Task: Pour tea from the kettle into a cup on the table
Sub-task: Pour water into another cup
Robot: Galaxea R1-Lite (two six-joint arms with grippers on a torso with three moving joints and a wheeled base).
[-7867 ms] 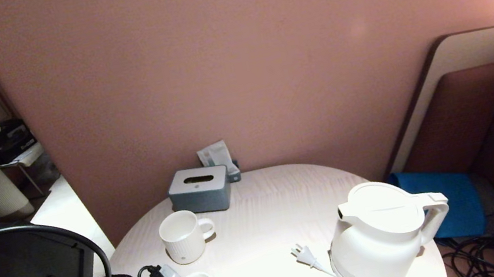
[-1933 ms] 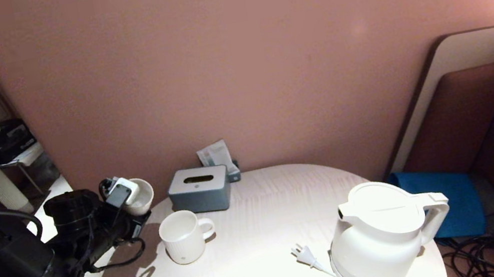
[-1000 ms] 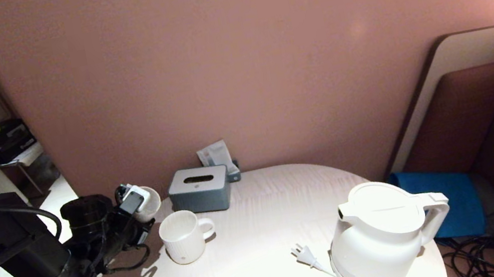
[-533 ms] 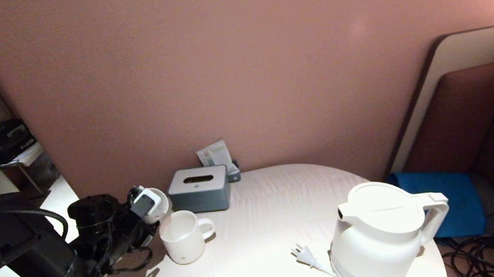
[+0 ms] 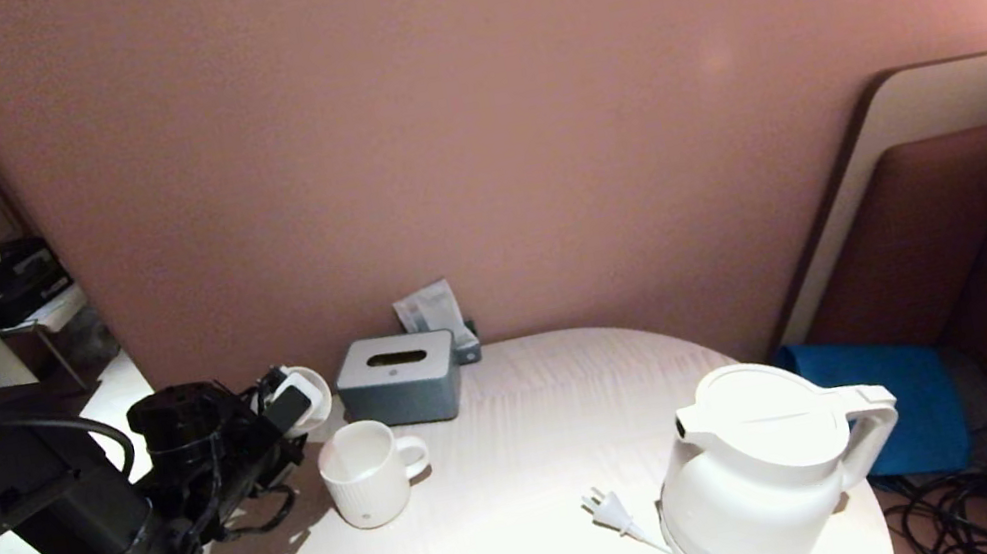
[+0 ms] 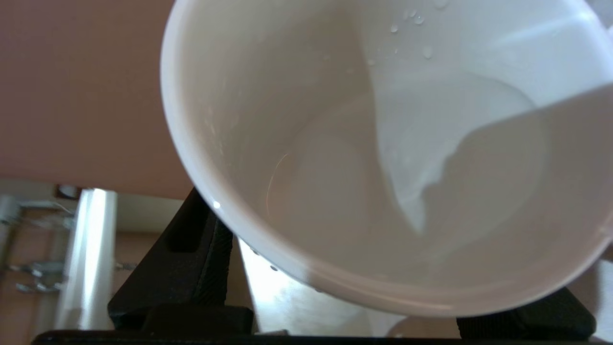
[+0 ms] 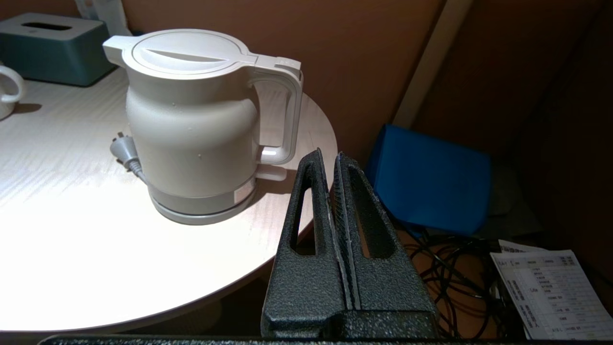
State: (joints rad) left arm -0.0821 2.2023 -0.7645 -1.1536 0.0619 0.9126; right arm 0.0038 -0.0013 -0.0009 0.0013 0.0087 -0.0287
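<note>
My left gripper (image 5: 292, 410) is shut on the cup (image 5: 315, 396), a small plain white tumbler. It holds the cup tilted in the air at the table's (image 5: 509, 477) left edge, just behind the ribbed mug (image 5: 366, 472). In the left wrist view the cup (image 6: 383, 143) fills the picture; its inside is empty with a few droplets, and a black finger (image 6: 187, 268) shows on either side. The white kettle (image 5: 757, 474) stands on its base at the front right, lid shut and handle to the right. My right gripper (image 7: 328, 160) is shut and empty, low beside the table edge, near the kettle's (image 7: 191, 120) handle.
A grey tissue box (image 5: 398, 380) stands at the back of the table with a packet behind it. The kettle's plug (image 5: 608, 509) and cord lie left of its base. A blue bag (image 5: 891, 400), cables (image 5: 961, 509) and a paper lie on the floor right of the table.
My left arm lifted the cup from the table's front left, swung it up and out to the left, then brought it right toward the mug and tilted it further.
</note>
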